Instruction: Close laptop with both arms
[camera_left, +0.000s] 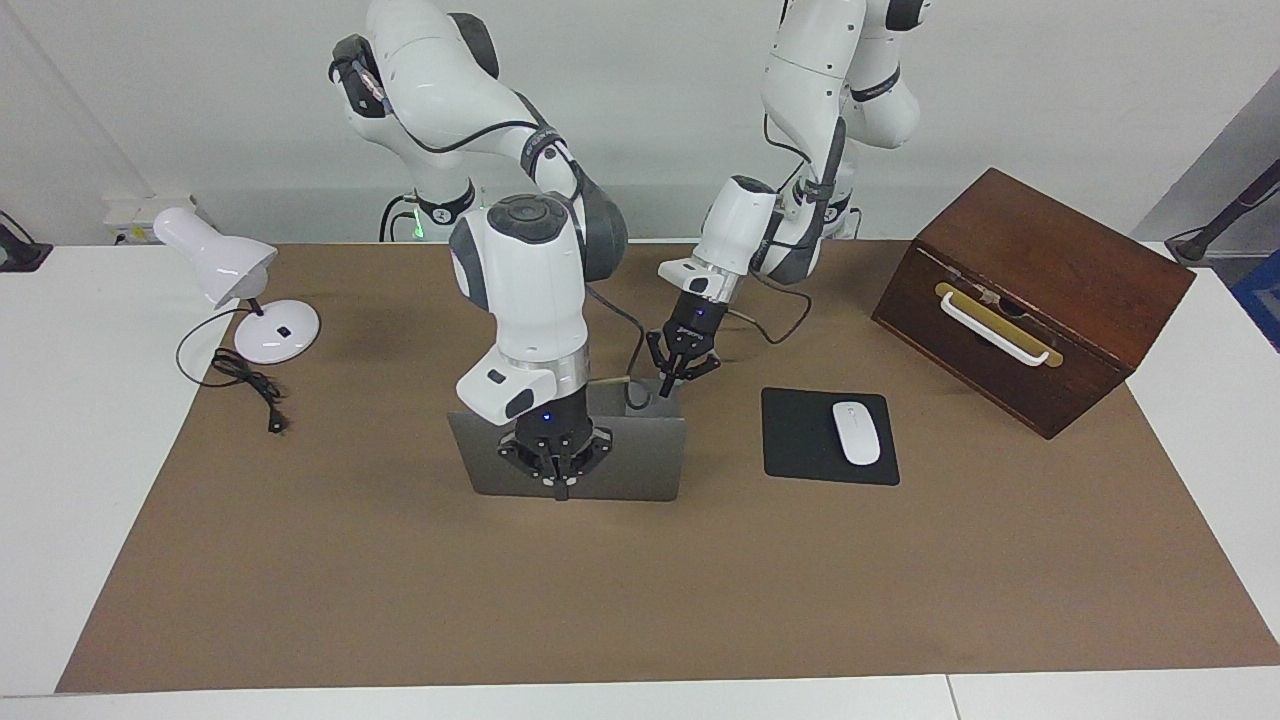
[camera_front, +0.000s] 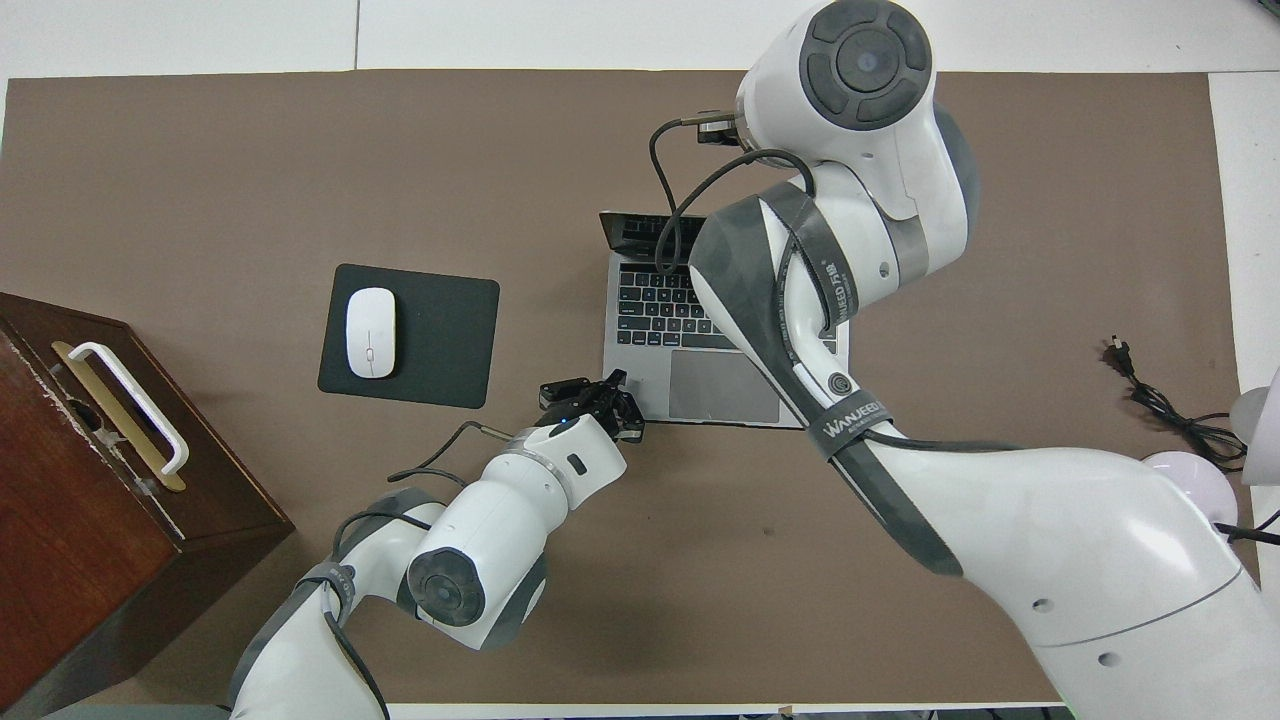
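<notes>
The laptop (camera_left: 640, 455) stands open near the middle of the brown mat (camera_left: 400, 580), its lid upright with the back of the lid turned away from me and the keyboard deck lying toward my bases. The mouse pad (camera_left: 800, 440) lies beside it toward my left arm's end of the table

I hold my right gripper (camera_left: 556, 462) behind the lid, not yet touching it, near its upper middle, because that is the surface a closing push has to act on. Its fingers appear drawn together and grip nothing (they look set as a pushing tip, not a clamp)

I hold my left gripper (camera_left: 683, 372) low at the deck corner nearest the mouse pad. Its fingers are closed and hold nothing. I judge this position serves to pin the base, so the lid can fold without the whole laptop sliding toward me. Whether the fingers already touch the deck I cannot tell

The lid is not yet lowered. The next move calls for a steady push at the lid, with the left gripper clear of its path
</notes>
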